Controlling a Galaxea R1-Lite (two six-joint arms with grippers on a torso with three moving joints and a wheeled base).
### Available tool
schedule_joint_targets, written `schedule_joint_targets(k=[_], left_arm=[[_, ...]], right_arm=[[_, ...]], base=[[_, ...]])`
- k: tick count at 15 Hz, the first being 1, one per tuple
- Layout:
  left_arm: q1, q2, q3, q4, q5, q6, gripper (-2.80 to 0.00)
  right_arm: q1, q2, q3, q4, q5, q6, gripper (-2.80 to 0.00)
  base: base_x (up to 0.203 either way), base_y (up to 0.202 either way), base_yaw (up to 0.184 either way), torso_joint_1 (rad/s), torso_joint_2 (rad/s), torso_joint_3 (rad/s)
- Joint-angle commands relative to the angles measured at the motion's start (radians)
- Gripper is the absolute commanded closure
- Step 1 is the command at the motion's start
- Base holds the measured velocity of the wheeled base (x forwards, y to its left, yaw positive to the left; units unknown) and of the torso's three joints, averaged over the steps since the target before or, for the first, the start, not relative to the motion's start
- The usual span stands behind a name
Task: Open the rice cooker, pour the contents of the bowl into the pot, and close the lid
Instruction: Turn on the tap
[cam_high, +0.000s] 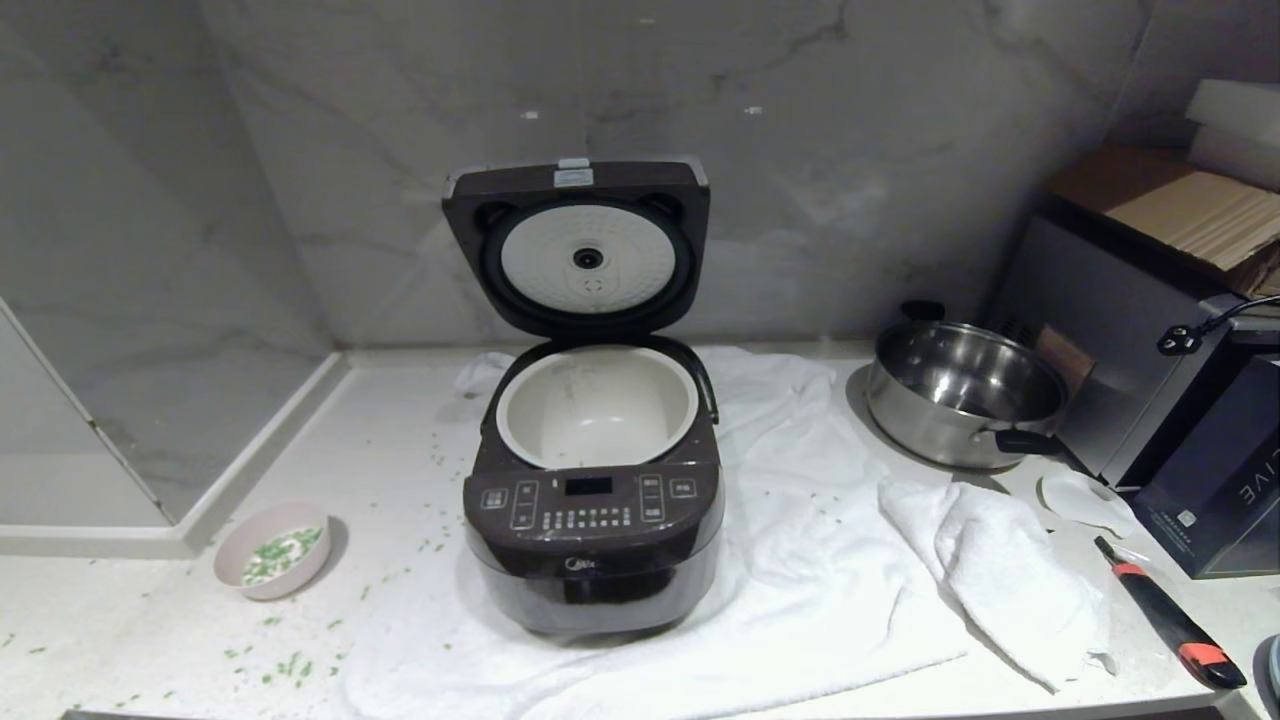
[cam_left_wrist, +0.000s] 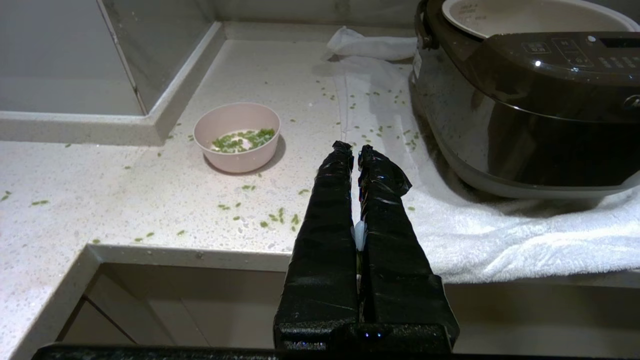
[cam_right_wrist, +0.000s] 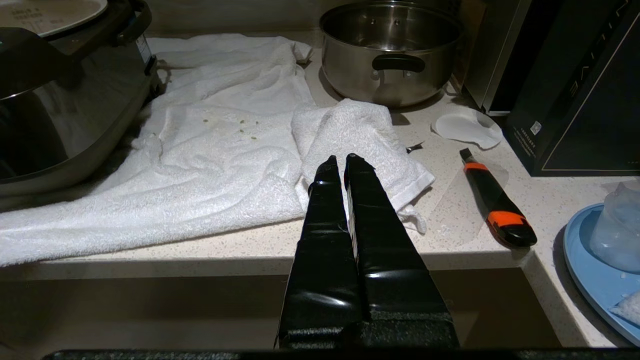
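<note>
The dark brown rice cooker (cam_high: 592, 540) stands on a white towel (cam_high: 800, 560) with its lid (cam_high: 580, 245) raised upright, the pale dimpled plate facing me. Its cream-white pot (cam_high: 597, 405) looks bare inside. The pale pink bowl (cam_high: 272, 550) sits on the counter to the cooker's left, with green grain-like contents (cam_high: 283, 552) in it. Neither arm shows in the head view. My left gripper (cam_left_wrist: 354, 148) is nearly shut on something small and white, hovering by the counter's front edge, right of the bowl (cam_left_wrist: 237, 136). My right gripper (cam_right_wrist: 341, 159) is shut and empty over a folded cloth (cam_right_wrist: 357, 137).
Green bits are scattered on the counter (cam_high: 290, 665) around the bowl. A steel pan (cam_high: 960, 395) stands at the right, beside a dark appliance and a black box (cam_high: 1225, 480). A black-orange utility knife (cam_high: 1170, 615) lies near the counter's right front edge, next to a blue plate (cam_right_wrist: 595, 272).
</note>
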Motion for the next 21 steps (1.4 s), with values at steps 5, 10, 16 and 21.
schedule_joint_targets(k=[5,10,16,21], left_arm=[[0.0,0.0,0.003,0.0,0.0,0.0,0.0],[0.0,0.0,0.003,0.0,0.0,0.0,0.0],[0.0,0.0,0.003,0.0,0.0,0.0,0.0],[0.0,0.0,0.003,0.0,0.0,0.0,0.0]], right_arm=[[-0.002,0.0,0.0,0.0,0.0,0.0,0.0],[-0.001,0.0,-0.001,0.001,0.0,-0.002,0.0],[-0.002,0.0,-0.001,0.001,0.0,0.0,0.0],[-0.001,0.0,-0.001,0.001,0.0,0.0,0.0]], base=[[0.0,0.0,0.0,0.0,0.0,0.0],[0.0,-0.009,0.15,0.001,0.0,0.002],[0.0,-0.007,0.178,0.001,0.01,0.002],[-0.001,-0.01,0.174,0.006,0.0,0.006]])
